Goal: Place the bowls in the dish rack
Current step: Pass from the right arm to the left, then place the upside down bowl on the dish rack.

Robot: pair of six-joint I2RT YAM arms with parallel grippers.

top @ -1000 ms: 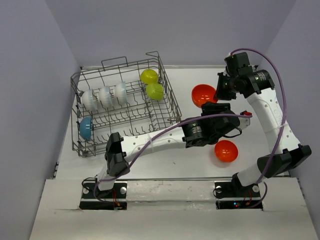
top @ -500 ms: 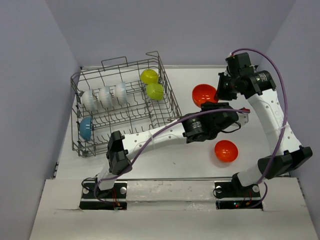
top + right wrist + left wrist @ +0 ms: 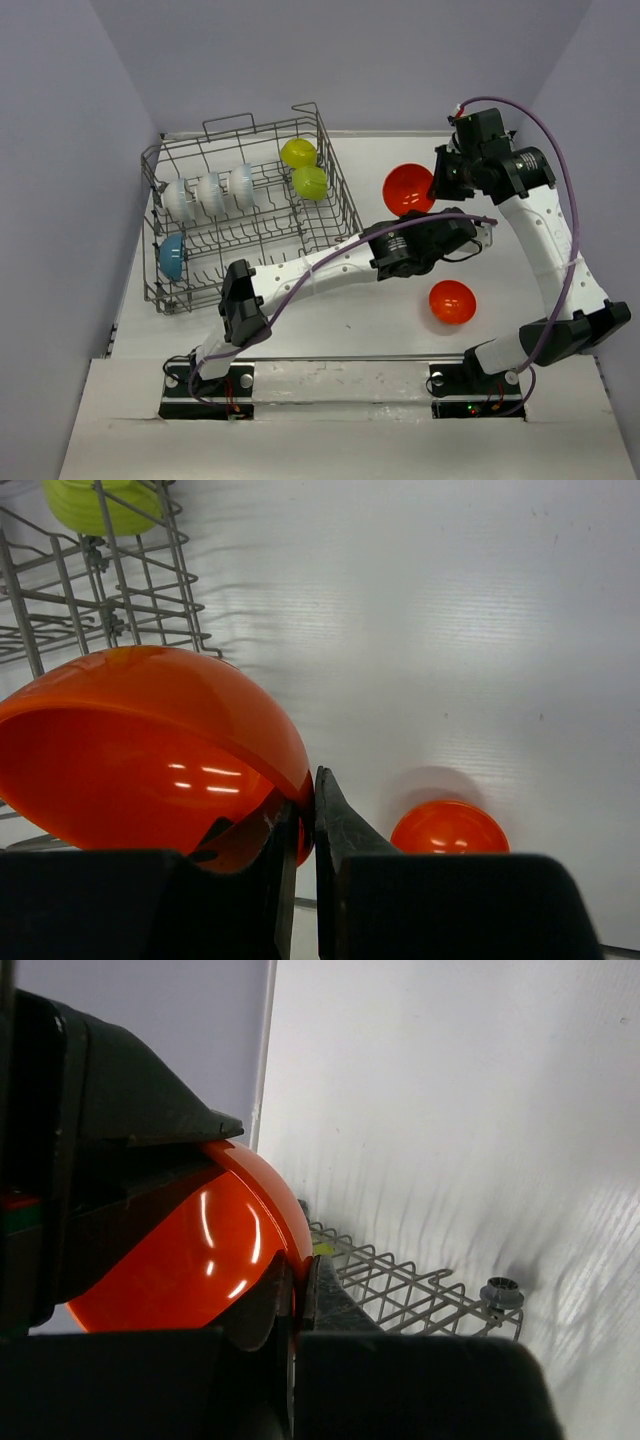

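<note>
Orange bowl (image 3: pixel 405 188) at 3 o'clock of dish rack (image 3: pixel 335 215), tilted, mouth mostly up; round, no long axis. Left gripper (image 3: pixel 292 1295) and right gripper (image 3: pixel 305 810) both pinch its rim. Second bowl (image 3: pixel 451 301) at 5 o'clock

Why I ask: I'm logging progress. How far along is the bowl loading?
Done: six bowls stand in the dish rack: three white bowls, one blue bowl, two yellow-green bowls. In hand: one orange bowl, right of the rack, its rim pinched by the jaws of both left arm and right arm. Left: racking it, then the second orange bowl on the table.
</note>
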